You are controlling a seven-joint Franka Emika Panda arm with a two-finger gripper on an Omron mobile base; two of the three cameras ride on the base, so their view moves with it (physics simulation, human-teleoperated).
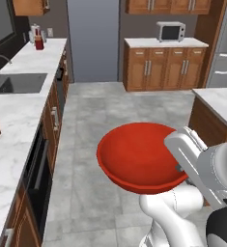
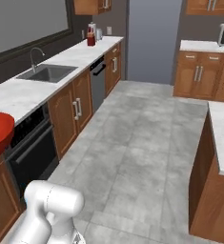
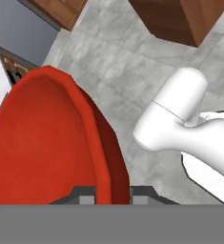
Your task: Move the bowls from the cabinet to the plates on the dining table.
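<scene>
The long marble bench (image 1: 18, 111) with the sink (image 1: 19, 83) runs along the left wall, above the grey tiled floor (image 1: 110, 125). The glossy red bowl (image 1: 140, 157) hangs in mid-air over that floor, its rim clamped between the jaws of the gripper (image 3: 112, 200).

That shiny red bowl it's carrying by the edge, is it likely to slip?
Possibly: the red bowl looks glossy, so probably slick. The gripper pinches only its rim, so the wide bowl may tilt. It keeps its shape, so likely stiff.
</scene>
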